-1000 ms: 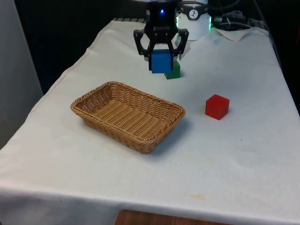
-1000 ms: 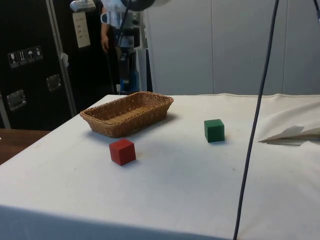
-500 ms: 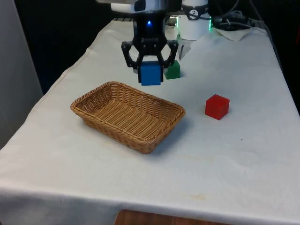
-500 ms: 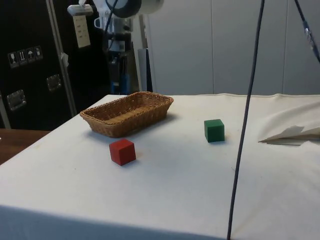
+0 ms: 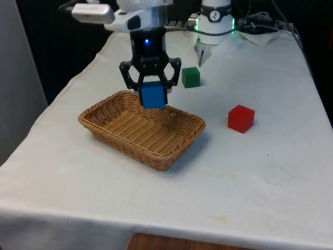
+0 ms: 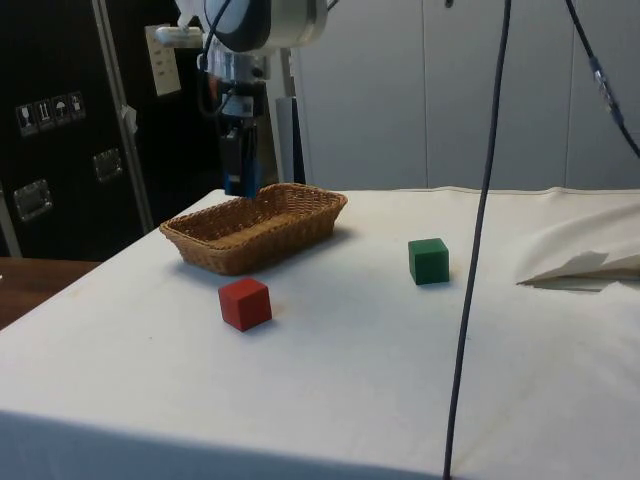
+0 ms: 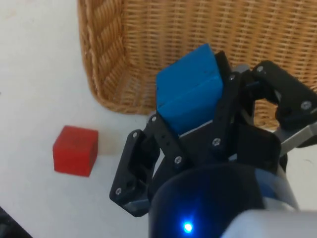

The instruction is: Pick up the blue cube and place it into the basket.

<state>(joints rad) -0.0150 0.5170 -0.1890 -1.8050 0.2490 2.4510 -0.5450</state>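
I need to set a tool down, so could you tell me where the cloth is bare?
Bare cloth lies between the basket and the table's near edge, and nearer than the red cube. It is crowded at the basket's far rim, where the gripper holds the blue cube, with the green cube beyond.

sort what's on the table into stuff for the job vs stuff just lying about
For the job:
- blue cube, held in the gripper above the basket's far edge
- basket, nothing in it

Lying about:
- green cube, on the cloth beyond the basket
- red cube, on the cloth to the front view's right of the basket
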